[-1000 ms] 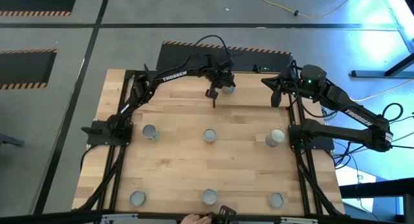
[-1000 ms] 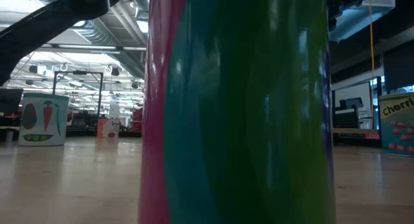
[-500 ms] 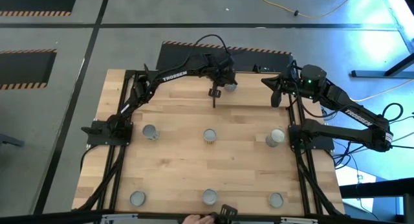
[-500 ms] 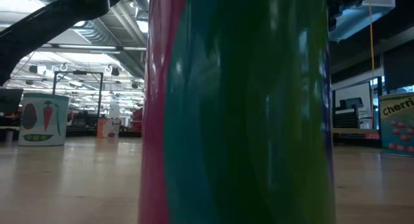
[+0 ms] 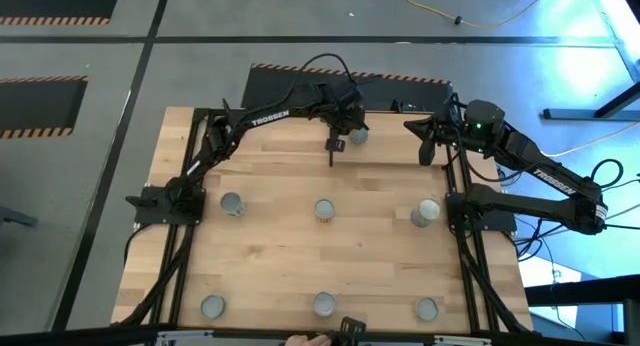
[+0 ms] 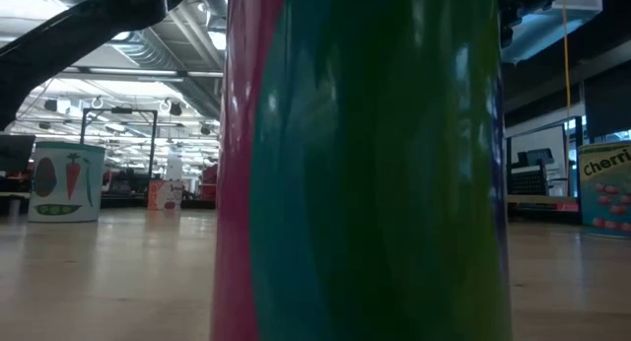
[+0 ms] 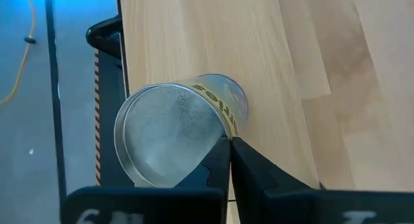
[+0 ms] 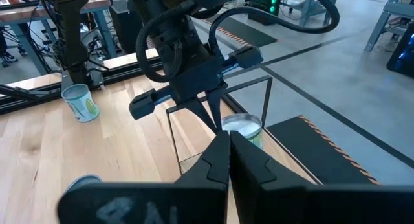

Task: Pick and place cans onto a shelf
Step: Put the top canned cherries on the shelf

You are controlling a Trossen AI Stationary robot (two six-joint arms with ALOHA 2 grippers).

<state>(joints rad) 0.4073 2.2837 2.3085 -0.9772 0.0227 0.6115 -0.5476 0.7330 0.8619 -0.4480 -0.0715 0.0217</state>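
A: Left claw?
B: Left gripper [image 7: 230,146] sits at the middle of the tabletop's far edge. Fingers pressed together, holding nothing. Yellow-label can [image 7: 178,130] stands upright just beside the tips.
A: Right?
B: Right gripper [image 8: 229,149] is at the far right corner, fingers closed, empty.
A: Other cans?
B: Three across the middle [image 5: 324,208], three along the near edge [image 5: 323,304], well apart.

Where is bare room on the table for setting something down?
Free wood lies between the middle row of cans and the near row, also between neighbouring cans in each row. It is crowded at the far edge, where the left gripper hangs beside a can.
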